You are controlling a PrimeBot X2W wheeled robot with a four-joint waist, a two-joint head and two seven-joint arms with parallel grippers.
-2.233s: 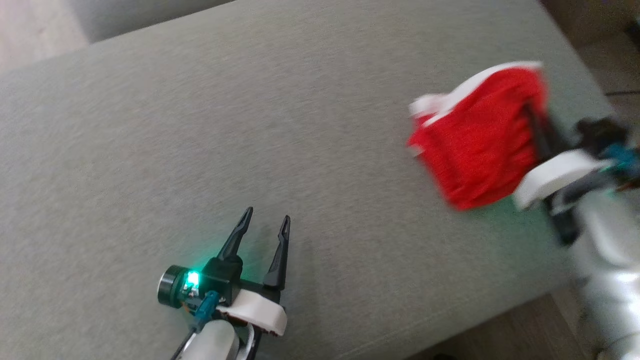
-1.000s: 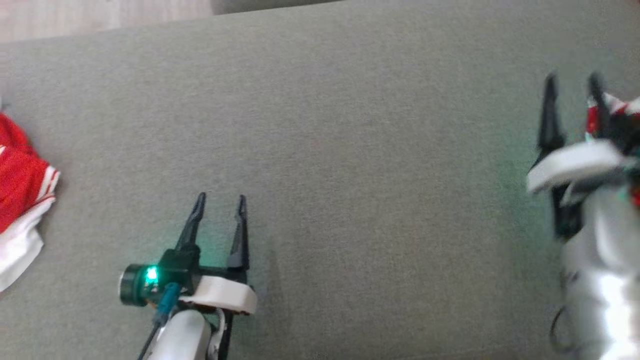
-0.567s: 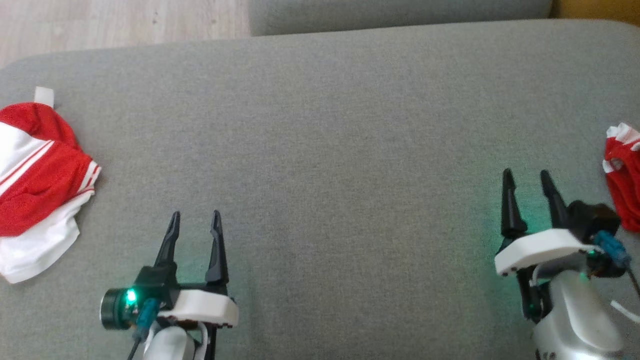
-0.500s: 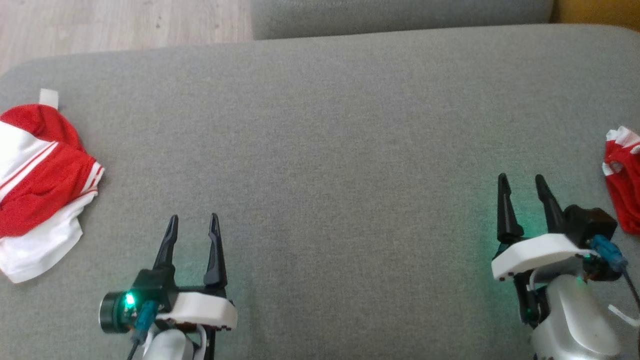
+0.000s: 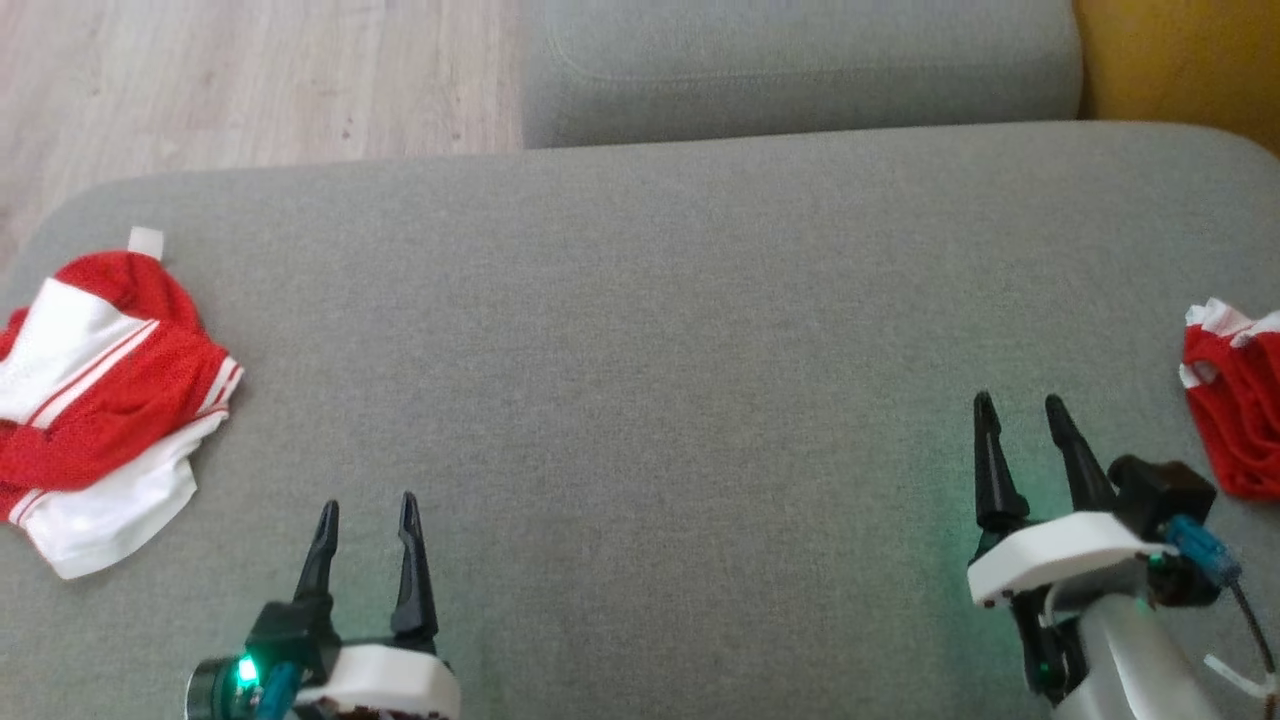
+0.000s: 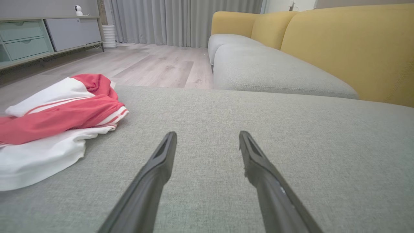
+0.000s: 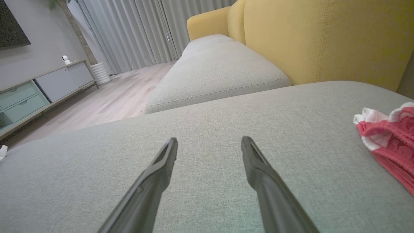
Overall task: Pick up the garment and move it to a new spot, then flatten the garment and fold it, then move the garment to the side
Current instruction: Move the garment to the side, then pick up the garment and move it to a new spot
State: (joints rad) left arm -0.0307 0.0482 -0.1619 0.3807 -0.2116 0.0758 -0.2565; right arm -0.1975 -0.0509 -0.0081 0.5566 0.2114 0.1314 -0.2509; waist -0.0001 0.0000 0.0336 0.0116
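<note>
Nearest the robot, the left gripper [image 5: 367,503] sat low over the grey seat cushion [image 5: 650,350], its two dark fingers spread apart and holding nothing. The right gripper [image 5: 1018,400] stood a little farther up the cushion, likewise parted and empty. The garment [image 5: 110,400] lay crumpled at the cushion's left end, between nine and ten o'clock from the left fingertips and apart from them. In the left wrist view it showed at about ten o'clock. Its long axis ran roughly along the twelve-to-six line, with the white hem at the near end and the small white label [image 5: 145,241] at the far end. The left arm was plainly the nearer one, the right gripper being well apart from the heap across the bare cushion. By my reckoning, a pick-up would ask the left fingers to swing toward ten o'clock before closing on the near red fold. At three o'clock from the right gripper lay another red piece [image 5: 1235,420] with white trim. Beyond were a second cushion [image 5: 800,70] and the wooden floor [image 5: 250,80].
</note>
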